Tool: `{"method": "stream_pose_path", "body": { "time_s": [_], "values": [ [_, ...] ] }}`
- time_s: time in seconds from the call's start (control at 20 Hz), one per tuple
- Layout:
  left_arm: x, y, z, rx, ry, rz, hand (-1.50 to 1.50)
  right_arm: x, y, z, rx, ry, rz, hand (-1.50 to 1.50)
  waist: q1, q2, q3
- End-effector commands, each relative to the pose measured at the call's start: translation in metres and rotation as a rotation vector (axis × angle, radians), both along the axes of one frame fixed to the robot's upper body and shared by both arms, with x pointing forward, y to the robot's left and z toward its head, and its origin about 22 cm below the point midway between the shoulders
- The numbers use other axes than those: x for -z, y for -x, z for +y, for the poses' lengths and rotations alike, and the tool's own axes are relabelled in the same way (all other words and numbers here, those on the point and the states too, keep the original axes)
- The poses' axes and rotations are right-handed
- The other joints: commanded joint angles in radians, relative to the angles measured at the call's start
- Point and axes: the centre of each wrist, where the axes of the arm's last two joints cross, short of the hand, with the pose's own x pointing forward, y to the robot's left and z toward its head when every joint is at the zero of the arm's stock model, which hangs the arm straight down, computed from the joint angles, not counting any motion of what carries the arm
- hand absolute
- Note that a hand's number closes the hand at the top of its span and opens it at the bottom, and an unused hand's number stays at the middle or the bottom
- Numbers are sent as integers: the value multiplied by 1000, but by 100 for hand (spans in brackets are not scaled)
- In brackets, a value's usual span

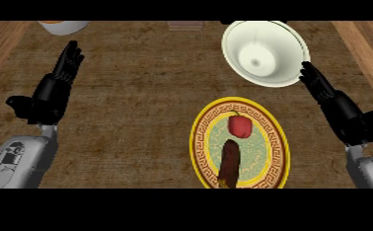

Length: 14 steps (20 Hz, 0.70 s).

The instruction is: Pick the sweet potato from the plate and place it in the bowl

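While the long, dark brown sweet potato [229,163] lies on the lower half of the round plate with the yellow patterned rim [279,141], nothing touches it, so the pick is not yet begun. It lies lengthwise, one end pointing toward the lower edge of the plate and the other toward a red, rounded vegetable with a small stem [241,125], which sits just beside its upper end. I judge this neighbour to be the main difficulty: the fingers should close across the narrow middle or lower part of the sweet potato, away from the red one, so that it is not pushed.

The right hand [336,107] is near the right side of the plate, its black fingers straight and together, holding nothing. It seems the natural hand for the grasp, because the white deep bowl [291,40] stands just above the plate on the same side. After lifting, the carry is short, upward in the view and over the bowl's rim.

The left hand [50,93] rests open at the left of the brown wooden tabletop, well apart from the plate.
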Motion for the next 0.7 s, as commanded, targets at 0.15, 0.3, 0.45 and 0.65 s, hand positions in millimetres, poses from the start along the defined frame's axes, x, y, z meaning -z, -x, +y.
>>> {"method": "stream_pose_path", "body": {
  "time_s": [0.15,0.3,0.45,0.65],
  "values": [
    [-8,-4,-1,-110,-54,-12,0,22,9,22,-246,-468,-51,150,4,24,17],
    [1,4,6,-150,-64,59,0,14,18,-56,91,85,-75,150,-17,22,10],
    [-17,2,-20,-137,-52,73,0,91,41,-28,189,-513,-95,-150,10,25,18],
    [-27,12,-23,-156,-76,72,0,96,65,-54,-120,-463,-202,-150,10,21,14]
  ]
}}
